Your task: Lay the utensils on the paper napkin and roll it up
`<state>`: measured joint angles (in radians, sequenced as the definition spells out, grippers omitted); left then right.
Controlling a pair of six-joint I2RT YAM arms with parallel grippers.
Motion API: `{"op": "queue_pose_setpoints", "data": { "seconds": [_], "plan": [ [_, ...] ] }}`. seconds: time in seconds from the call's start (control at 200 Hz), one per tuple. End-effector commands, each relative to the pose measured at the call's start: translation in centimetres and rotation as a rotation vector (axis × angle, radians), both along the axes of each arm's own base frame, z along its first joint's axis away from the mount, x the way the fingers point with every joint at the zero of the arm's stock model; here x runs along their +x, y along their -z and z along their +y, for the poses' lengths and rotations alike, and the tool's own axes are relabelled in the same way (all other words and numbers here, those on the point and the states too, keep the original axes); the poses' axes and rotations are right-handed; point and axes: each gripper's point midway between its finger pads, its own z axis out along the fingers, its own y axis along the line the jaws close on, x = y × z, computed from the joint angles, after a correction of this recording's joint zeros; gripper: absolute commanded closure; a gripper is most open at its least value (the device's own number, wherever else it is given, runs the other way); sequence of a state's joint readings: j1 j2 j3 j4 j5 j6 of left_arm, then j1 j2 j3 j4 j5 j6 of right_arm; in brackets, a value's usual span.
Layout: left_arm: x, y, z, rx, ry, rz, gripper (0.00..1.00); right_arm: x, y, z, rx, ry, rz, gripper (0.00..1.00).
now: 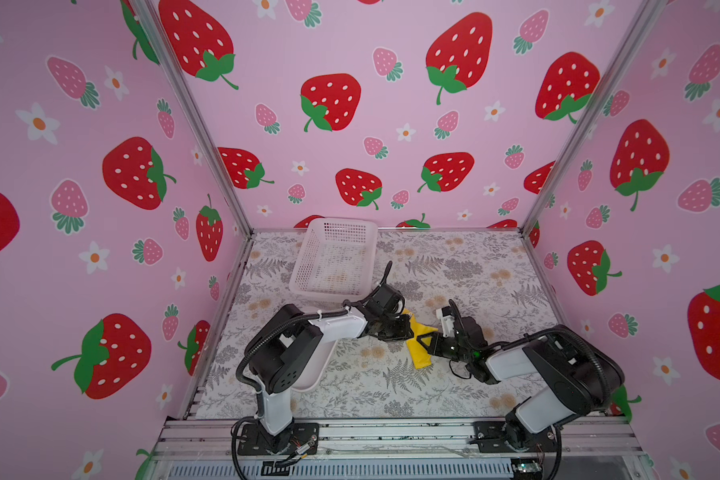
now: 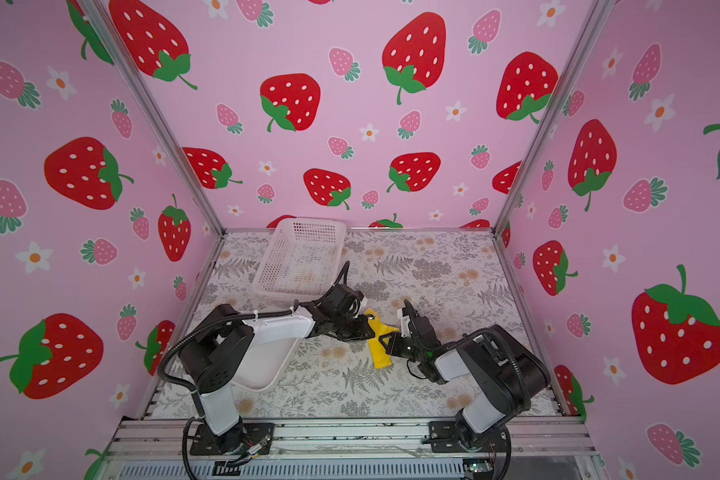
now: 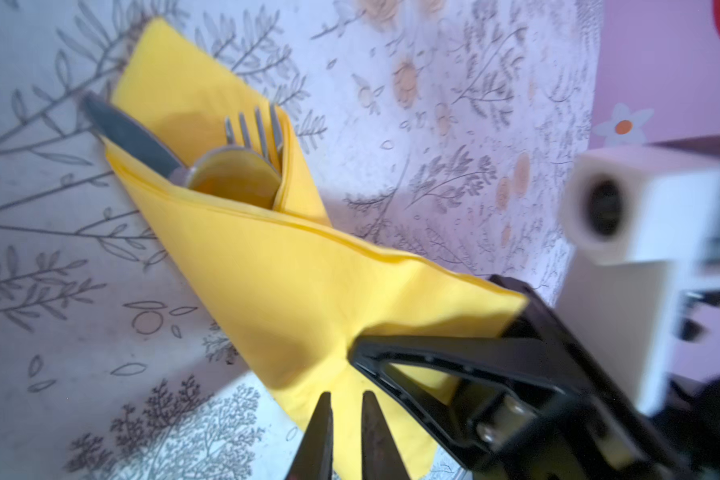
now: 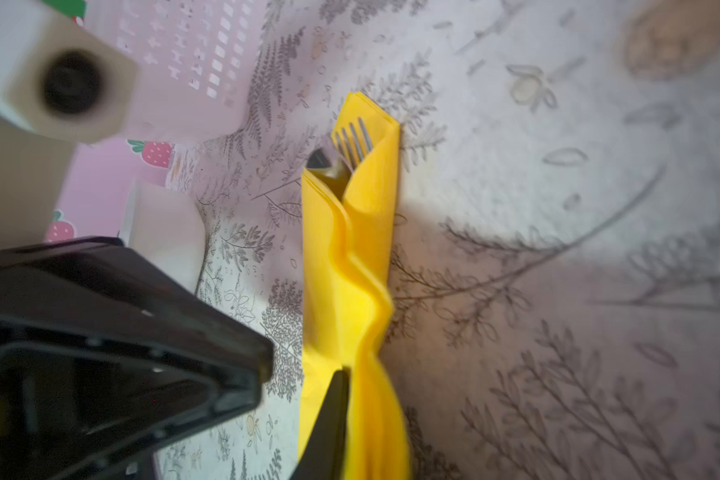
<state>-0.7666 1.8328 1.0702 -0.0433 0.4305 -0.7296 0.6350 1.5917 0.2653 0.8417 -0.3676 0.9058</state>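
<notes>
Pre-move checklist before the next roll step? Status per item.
1. All utensils inside the paper napkin: ok. Knife, spoon and fork heads poke out of one end.
2. Grip of right claw on the paper napkin: ok, shut on a fold.
3. Grip of left claw: cannot tell. Its tips stand close together over the paper napkin's end.
4. Roll tight: not ok, the layers look loose and wavy.
5. Claws clear of each other: ok, close but apart.
6. Nothing crowding the roll: ok, the basket sits apart at the back.
</notes>
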Motion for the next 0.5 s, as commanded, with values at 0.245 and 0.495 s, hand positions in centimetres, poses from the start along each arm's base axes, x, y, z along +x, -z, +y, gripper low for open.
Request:
{"op": "queue_pose_setpoints", "data": {
  "seconds": [0.245, 0.495],
  "plan": [
    [-0.4, 1.1, 0.1, 0.019, 0.003, 0.028, 0.81, -1.3, 2.3, -1.2, -0.012, 0.055, 0.108, 0.89],
    [-0.2, 1.9, 1.3, 0.082, -0.03, 0.022, 0.68, -1.4, 2.5, -1.3, -0.027, 0.052, 0.11, 0.89]
  ]
}}
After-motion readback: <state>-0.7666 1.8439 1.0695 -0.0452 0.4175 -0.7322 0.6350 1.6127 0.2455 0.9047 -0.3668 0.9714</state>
